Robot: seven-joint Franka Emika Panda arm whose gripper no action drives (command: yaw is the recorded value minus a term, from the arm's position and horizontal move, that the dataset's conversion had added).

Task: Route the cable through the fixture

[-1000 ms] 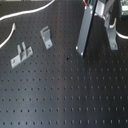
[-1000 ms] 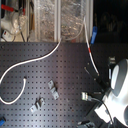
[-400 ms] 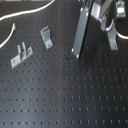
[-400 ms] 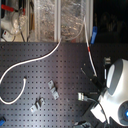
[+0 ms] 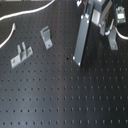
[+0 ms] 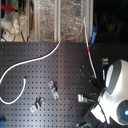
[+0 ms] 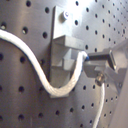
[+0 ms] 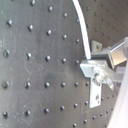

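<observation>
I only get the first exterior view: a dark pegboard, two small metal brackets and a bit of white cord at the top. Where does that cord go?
Observer: In the second exterior view the cable snakes across the board, up to the shelves behind, then back down towards the arm.
Operator: Any marking on it?
Observer: Yes, a short red band on the stretch coming back down.
Operator: Is it in a bracket yet?
Observer: In the first wrist view it curves up against a metal bracket, beside the gripper; whether it is threaded, I cannot tell.

cables: one (image 6: 35, 62)
metal brackets: three on the perforated board (image 5: 46, 37), (image 5: 21, 54)
arms: one (image 5: 87, 30)
</observation>
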